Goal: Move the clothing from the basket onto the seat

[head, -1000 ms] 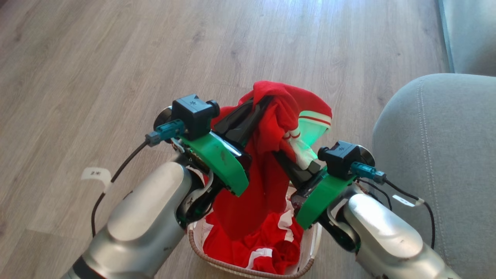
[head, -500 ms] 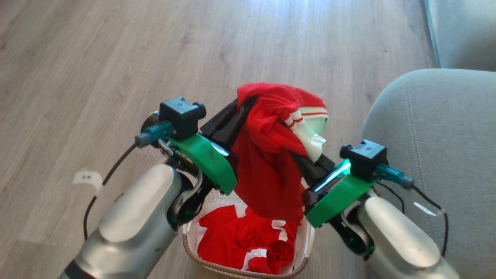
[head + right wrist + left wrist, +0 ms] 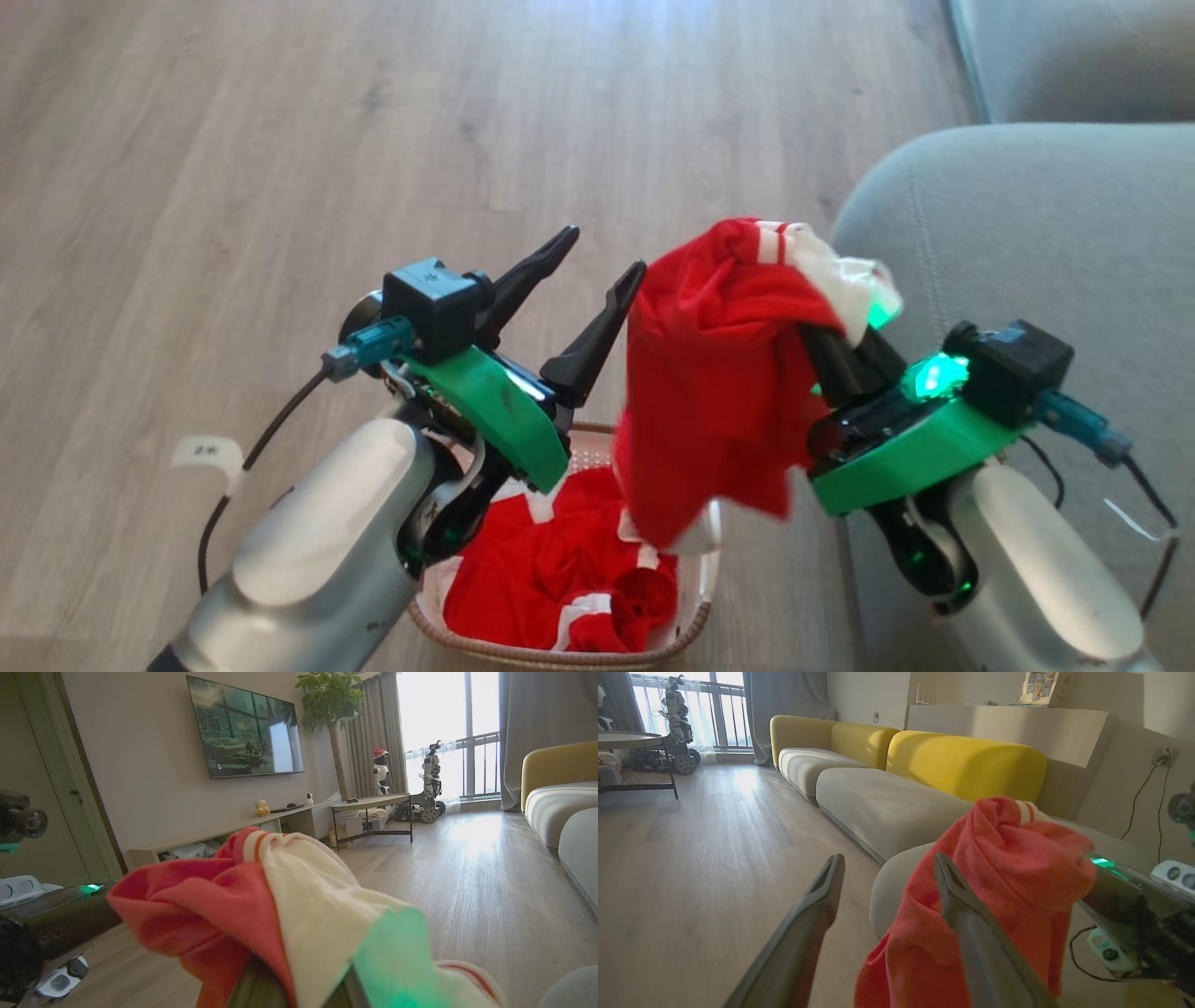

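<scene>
Pale wood floor all around, the grey-green seat rounding in on the right with its light stitching, the white basket low between the arms. One red garment lies crumpled inside it; the second garment, red with a white striped-trim panel, hangs over the basket's edge beside the seat, pinched in the right claw. Left claw spread wide, empty.

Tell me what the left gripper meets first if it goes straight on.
Probably the seat, near its rounded corner: the left gripper is open, with nothing between its fingers. The garment hangs just beside one finger and might brush it. Depth is unclear.
</scene>
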Robot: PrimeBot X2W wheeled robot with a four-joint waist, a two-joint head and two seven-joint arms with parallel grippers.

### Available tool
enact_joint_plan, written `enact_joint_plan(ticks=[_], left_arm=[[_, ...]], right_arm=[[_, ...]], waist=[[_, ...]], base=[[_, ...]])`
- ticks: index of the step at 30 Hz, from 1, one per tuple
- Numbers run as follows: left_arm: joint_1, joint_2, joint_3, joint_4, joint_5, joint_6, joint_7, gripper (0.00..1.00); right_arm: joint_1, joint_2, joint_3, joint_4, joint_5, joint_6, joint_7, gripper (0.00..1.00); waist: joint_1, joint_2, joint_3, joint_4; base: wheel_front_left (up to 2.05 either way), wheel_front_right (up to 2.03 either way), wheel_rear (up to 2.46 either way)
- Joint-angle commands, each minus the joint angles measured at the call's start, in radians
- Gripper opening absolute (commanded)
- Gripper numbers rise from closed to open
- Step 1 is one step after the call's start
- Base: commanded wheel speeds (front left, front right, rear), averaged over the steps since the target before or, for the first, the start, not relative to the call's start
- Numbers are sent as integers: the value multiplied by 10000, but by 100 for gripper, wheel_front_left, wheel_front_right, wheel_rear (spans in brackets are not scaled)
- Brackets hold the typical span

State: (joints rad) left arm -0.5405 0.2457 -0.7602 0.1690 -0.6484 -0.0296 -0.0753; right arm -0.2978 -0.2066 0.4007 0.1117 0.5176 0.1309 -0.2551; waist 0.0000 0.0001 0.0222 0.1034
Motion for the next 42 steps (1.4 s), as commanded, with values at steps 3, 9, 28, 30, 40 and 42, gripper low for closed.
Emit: enact_joint_plan(ticks=[3,9,28,30,40,42], left_arm=[[-239,329,384,-496,24,-20,-161,100],[-157,502,342,-687,125,-26,-296,100],[-180,851,224,-750,397,70,-434,100],[-180,874,207,-784,408,82,-424,100],[-204,1031,123,-889,500,131,-397,100],[-182,1072,118,-910,509,160,-392,100]], right_arm=[[-117,-166,-161,-662,-125,-2,-67,0],[43,-387,-646,-1124,-180,-2,-67,0],[434,-385,-1768,-2504,-127,-2,-67,0],[479,-372,-1873,-2659,-164,-2,-67,0],[776,-194,-2239,-3216,-304,-2,-67,0],[809,-145,-2241,-3286,-316,-2,-67,0]], waist=[[0,-1,196,-647],[0,-1,372,-1568],[0,-1,968,-3977],[0,-1,1016,-4198],[0,-1,1162,-5101],[0,-1,1184,-5268]], base=[[0,0,0],[0,0,0],[0,0,0],[0,0,0],[0,0,0],[0,0,0]])
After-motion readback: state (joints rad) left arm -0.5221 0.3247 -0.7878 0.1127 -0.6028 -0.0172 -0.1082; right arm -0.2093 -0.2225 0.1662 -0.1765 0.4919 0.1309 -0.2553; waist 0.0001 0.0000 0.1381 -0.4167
